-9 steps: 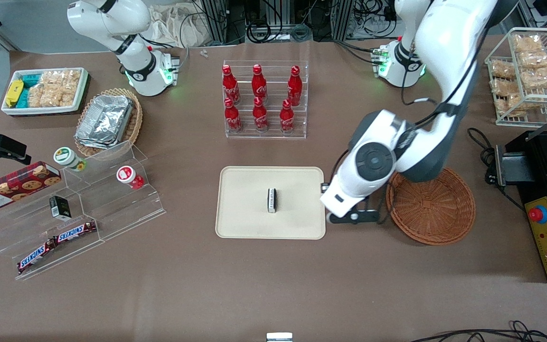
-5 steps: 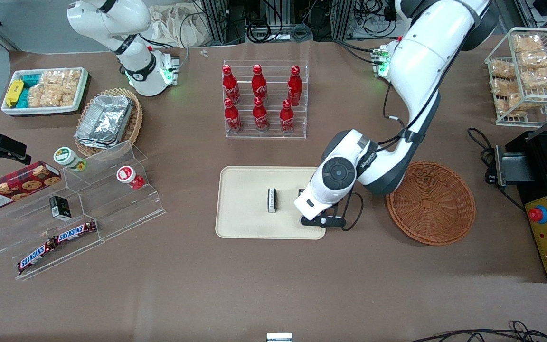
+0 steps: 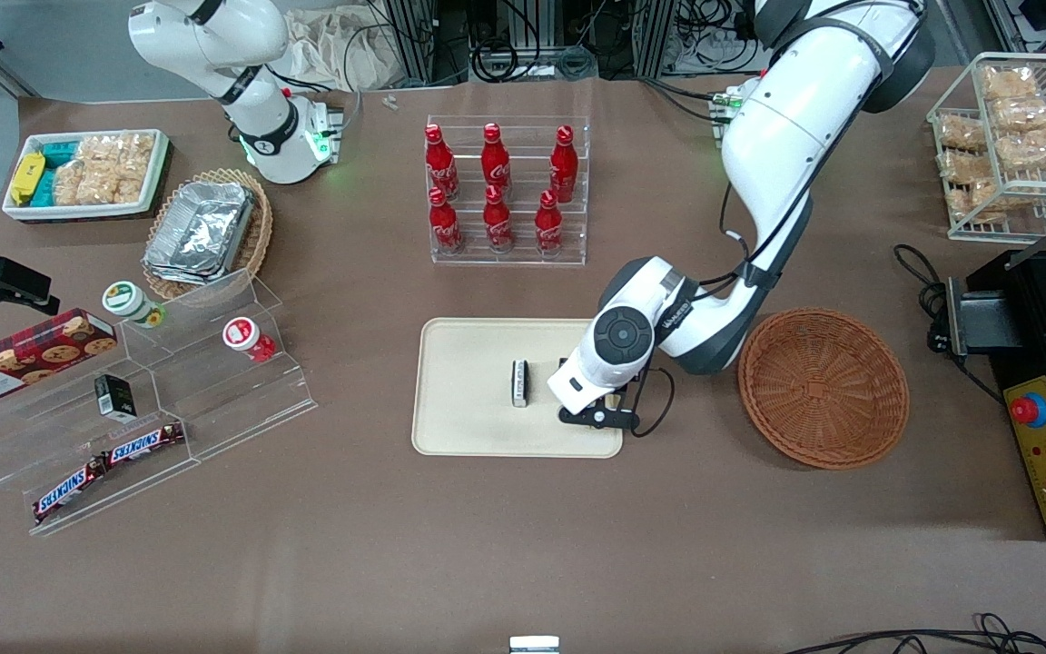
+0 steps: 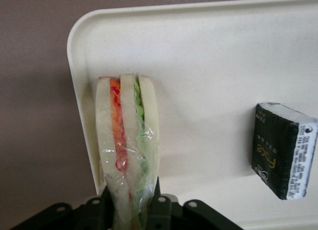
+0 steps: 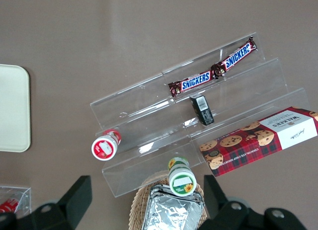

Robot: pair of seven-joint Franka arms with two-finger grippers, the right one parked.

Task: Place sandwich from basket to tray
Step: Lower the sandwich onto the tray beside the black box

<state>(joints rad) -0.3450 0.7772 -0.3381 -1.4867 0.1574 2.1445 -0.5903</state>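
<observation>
From the front, the left arm is reaching over the tray (image 3: 450,427), and its gripper (image 3: 597,413) is hanging above the tray's end nearest the basket (image 3: 823,389). The basket is sitting empty on the table, just beside the tray. One small dark packet (image 3: 519,382) is lying near the tray's middle. Six red bottles (image 3: 496,191) are standing in a clear rack, farther from the camera than the tray.

Through the left wrist camera, the gripper (image 4: 130,202) is clenching the sandwich (image 4: 127,140) by one end, the wedge jutting out over the tray (image 4: 208,56) close to its rim. One sandwich and one dark packet (image 4: 282,149) are showing here.

The risk, as I judge it, is that letting go this close to the edge could leave the sandwich resting on the rim or tipping off onto the table. Its plastic wrap could also be clinging to a finger on release.

The right wrist camera is showing two chocolate bars (image 5: 213,71), one biscuit box (image 5: 258,140) and two small tubs (image 5: 105,147) toward the parked arm's end.
</observation>
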